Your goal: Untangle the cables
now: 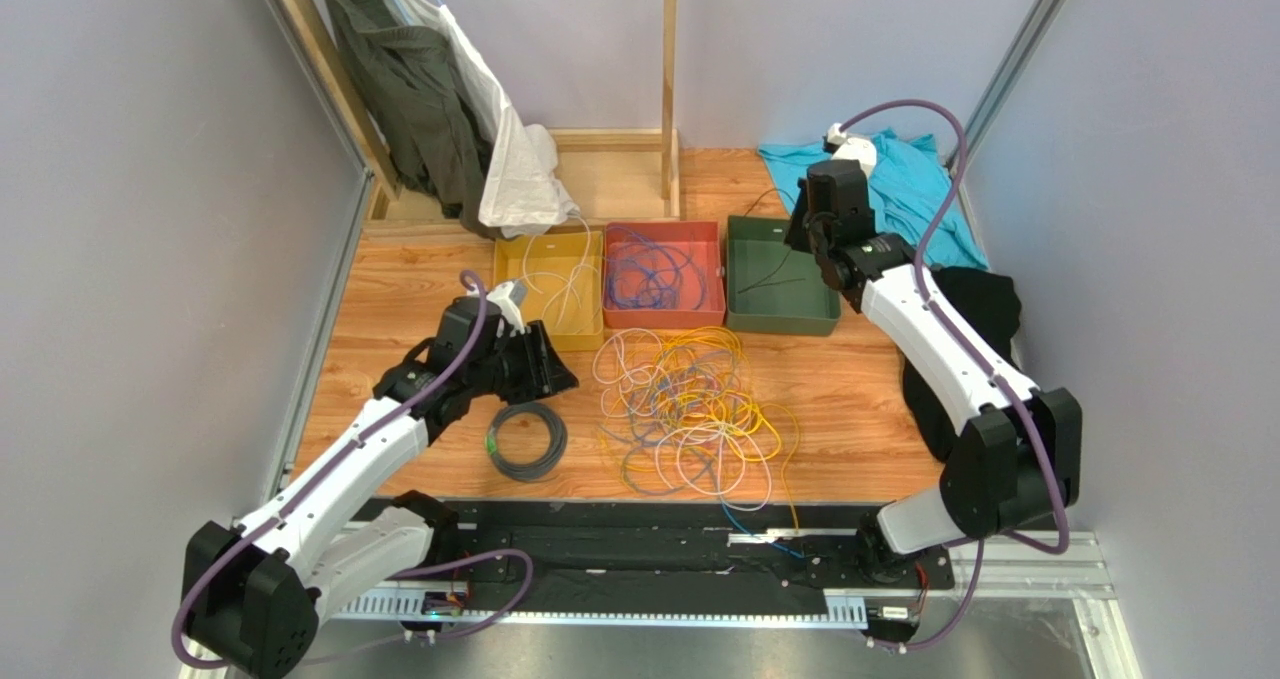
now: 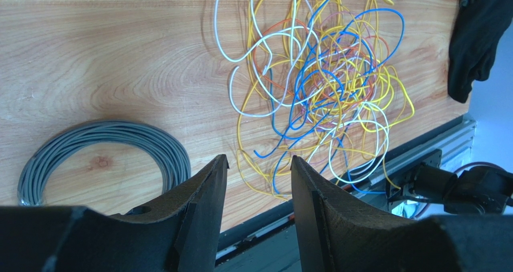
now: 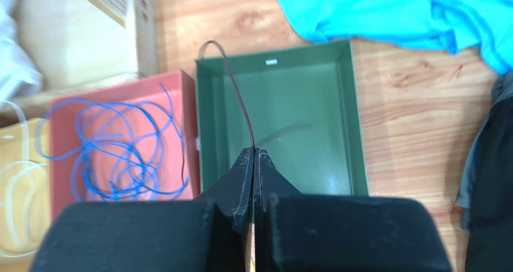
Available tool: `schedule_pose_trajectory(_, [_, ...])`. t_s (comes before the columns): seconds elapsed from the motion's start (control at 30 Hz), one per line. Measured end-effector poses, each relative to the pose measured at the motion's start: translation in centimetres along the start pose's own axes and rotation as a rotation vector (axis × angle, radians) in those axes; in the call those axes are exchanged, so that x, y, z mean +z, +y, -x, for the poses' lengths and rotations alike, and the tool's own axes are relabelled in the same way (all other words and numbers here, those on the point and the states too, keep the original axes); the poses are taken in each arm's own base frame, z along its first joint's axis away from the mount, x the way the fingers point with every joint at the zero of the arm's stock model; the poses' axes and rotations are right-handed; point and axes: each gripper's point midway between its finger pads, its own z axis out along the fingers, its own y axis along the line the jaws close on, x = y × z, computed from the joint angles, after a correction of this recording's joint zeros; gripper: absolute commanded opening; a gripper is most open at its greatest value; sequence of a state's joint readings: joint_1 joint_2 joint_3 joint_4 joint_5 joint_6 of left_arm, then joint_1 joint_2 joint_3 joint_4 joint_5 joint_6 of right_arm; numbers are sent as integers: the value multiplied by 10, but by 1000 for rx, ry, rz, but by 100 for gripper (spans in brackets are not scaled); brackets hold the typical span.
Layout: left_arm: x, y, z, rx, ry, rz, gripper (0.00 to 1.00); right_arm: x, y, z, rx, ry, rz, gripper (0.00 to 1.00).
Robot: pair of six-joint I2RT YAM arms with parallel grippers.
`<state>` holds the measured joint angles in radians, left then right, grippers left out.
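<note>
A tangle of yellow, blue, white and orange cables (image 1: 691, 409) lies on the wooden table in front of the trays; it also shows in the left wrist view (image 2: 319, 86). My left gripper (image 1: 553, 367) is open and empty, left of the tangle, next to a grey coiled cable (image 1: 528, 439); in its own view the gripper (image 2: 258, 164) hangs above the table with the coil (image 2: 102, 149) to its left. My right gripper (image 3: 254, 153) is shut on a thin dark brown cable (image 3: 235, 92) and holds it over the green tray (image 3: 343, 92), seen from above (image 1: 781, 307).
A red tray (image 1: 664, 307) holds blue cable (image 3: 114, 152). A yellow tray (image 1: 549, 277) holds white cable. A teal cloth (image 1: 887, 177) and a black cloth (image 1: 977, 319) lie at the right. A wooden frame with hanging clothes (image 1: 436, 94) stands behind.
</note>
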<state>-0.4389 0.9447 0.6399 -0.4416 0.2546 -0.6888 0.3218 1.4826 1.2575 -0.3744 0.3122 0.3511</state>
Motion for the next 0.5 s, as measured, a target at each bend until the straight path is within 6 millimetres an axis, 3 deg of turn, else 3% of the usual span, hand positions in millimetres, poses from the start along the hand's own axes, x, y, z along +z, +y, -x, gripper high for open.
schedule_pose_trajectory(0.13, [1, -1, 1, 1, 1, -7, 52, -12, 0, 15, 15, -48, 8, 0])
schedule_pose_trajectory(0.3, [2, -1, 0, 7, 4, -8, 52, -8, -6, 14, 18, -47, -11, 0])
schedule_pose_trajectory(0.5, [5, 1, -2, 13, 18, 0, 52, 18, -19, -16, 0, 27, -64, 1])
